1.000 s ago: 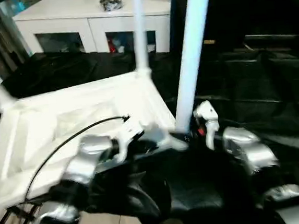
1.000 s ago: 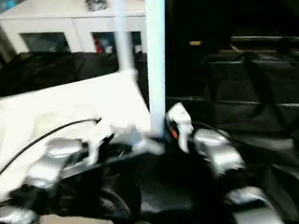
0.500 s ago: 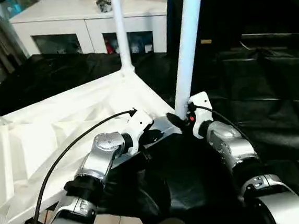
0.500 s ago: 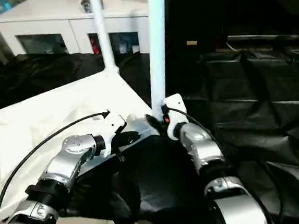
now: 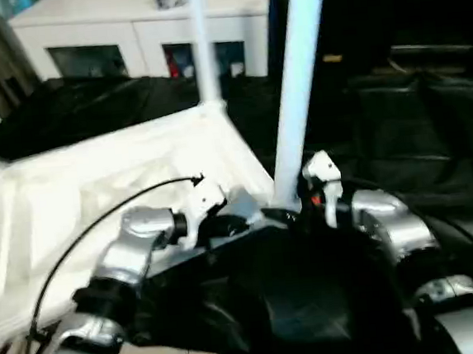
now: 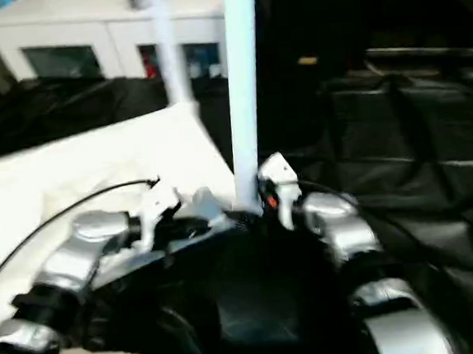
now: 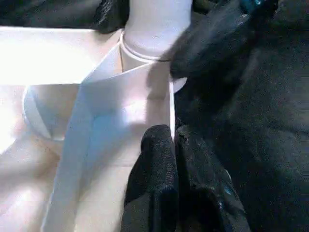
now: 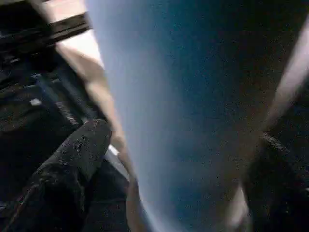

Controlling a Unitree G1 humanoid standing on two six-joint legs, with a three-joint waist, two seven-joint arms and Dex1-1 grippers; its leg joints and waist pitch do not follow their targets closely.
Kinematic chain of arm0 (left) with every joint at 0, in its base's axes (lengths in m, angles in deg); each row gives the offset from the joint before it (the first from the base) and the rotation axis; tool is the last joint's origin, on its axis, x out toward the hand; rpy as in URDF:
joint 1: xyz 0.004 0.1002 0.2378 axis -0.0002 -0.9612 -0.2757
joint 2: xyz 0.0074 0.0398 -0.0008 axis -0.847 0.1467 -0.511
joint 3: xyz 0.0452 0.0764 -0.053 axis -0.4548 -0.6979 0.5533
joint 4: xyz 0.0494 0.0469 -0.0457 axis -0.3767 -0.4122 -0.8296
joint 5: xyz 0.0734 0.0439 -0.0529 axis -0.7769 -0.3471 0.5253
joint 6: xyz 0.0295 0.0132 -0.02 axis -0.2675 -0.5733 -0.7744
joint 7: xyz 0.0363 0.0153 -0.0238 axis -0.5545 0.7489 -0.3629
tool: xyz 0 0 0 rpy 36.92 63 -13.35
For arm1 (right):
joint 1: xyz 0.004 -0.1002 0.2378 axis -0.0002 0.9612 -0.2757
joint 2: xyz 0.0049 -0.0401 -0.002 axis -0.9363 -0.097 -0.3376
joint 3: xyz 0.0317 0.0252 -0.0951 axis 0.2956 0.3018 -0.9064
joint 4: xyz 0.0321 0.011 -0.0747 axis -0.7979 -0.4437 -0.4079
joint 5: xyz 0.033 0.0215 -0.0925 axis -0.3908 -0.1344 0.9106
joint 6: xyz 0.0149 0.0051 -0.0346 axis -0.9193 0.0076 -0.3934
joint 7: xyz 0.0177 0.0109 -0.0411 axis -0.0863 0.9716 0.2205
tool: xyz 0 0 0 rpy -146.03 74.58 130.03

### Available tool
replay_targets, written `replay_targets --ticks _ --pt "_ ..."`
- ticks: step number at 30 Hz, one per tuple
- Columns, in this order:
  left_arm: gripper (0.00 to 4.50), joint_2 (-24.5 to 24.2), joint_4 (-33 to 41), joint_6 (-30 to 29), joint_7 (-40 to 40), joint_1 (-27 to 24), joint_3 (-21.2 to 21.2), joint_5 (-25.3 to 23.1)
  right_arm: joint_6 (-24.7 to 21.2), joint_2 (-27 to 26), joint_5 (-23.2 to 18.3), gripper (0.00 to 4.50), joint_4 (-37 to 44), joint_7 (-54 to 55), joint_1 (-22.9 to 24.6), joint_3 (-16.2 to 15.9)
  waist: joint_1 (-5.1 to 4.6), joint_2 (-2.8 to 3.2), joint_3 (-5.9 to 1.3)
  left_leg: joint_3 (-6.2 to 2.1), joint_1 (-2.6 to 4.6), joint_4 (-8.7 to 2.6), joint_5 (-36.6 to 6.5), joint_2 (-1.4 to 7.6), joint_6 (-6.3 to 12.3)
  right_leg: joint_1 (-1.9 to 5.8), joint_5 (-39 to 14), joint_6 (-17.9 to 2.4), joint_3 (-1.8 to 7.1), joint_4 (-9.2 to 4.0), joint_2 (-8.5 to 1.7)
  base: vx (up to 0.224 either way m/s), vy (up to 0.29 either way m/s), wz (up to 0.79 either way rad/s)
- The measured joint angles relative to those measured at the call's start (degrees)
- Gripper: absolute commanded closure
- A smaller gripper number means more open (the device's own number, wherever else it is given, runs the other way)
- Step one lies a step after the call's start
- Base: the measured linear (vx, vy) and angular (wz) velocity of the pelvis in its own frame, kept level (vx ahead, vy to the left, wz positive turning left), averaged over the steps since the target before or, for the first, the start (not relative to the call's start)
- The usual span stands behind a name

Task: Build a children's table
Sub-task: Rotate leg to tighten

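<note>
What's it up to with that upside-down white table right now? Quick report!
Left gripper shut at white plastic tabletop corner. Right gripper open around near white tubular leg. Nothing in the way.

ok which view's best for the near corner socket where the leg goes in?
Left wrist view: the socket sits close up, the leg entering it, the left gripper shut at the tabletop's edge. The eye views show it small and blurred; the right wrist view shows mostly leg.

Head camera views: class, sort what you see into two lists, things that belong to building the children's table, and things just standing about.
Belongs to the job:
- upturned white tabletop
- near leg, standing in its corner socket
- far leg
- left gripper
- right gripper

Just standing about:
- white cabinet
- black sheeting
</note>
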Motion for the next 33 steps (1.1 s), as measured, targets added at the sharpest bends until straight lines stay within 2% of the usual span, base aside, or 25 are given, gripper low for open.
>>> replay_targets --ticks 5,11,12,19,28,32,33 --pt "4.5 -3.19 1.15 0.27 6.01 -0.17 -1.39 0.2 -0.42 3.74 -0.61 0.35 2.89 -10.55 1.02 -3.61 0.63 -0.04 0.04 0.09 -0.02 0.23 -0.16 0.12 -0.26 0.02 0.04 -0.05 0.1 0.02 -0.07 0.0 0.0 0.0" --pt "4.5 -4.61 1.81 0.14 9.78 -0.86 -1.98 1.57 -1.1 4.74 -1.02 0.35 4.72 -15.99 1.77 -5.12 1.17 -0.05 0.04 0.09 0.03 0.24 -0.17 0.16 -0.3 0.03 0.04 -0.06 0.1 0.12 -0.05 0.0 0.0 0.0" --pt "4.5 -4.84 1.98 0.04 10.11 -0.92 -2.0 1.65 -1.25 4.74 -1.03 0.58 4.92 -16.18 1.77 -5.34 1.2 -0.06 0.05 0.09 0.03 0.24 -0.17 0.18 -0.3 0.02 0.04 -0.06 0.1 0.12 -0.04 0.0 0.0 0.0" --pt "4.5 -5.53 2.9 -0.83 11.74 -1.36 -2.09 2.21 -2.66 4.84 -1.29 1.12 6.36 -16.7 2.13 -5.97 1.24 -0.1 0.07 0.1 0.01 0.24 -0.13 0.19 -0.23 0.01 0.04 -0.05 0.08 0.1 -0.03 0.0 0.0 0.0" --pt "4.5 -4.45 3.67 -1.06 11.19 -2.06 -2.22 2.33 -3.21 4.31 -1.6 1.87 8.46 -15.22 4.37 -4.95 1.53 -0.1 0.07 0.1 0.02 0.34 -0.17 0.19 -0.3 0.05 0.04 -0.06 0.1 0.15 -0.04 0.0 0.0 0.0" --pt "4.5 -2.3 1.88 -0.96 5.63 -1.85 -1.06 1.9 -1.14 2.84 -0.8 2.02 6.6 -7.46 4.27 -2.78 1.32 -0.09 0.06 0.1 0.05 0.59 -0.17 0.19 -0.32 0.18 0.05 -0.05 0.18 0.51 -0.06 0.0 0.0 0.0" --pt "4.5 -1.03 0.64 -0.98 2.63 -1.44 -0.35 1.19 -0.55 1.14 -0.32 2.06 4.86 -2.17 3.88 -1.4 1.08 -0.09 0.06 0.11 0.24 0.6 -0.17 0.18 -0.33 0.3 0.03 -0.02 0.22 0.58 -0.06 0.0 0.0 0.0"
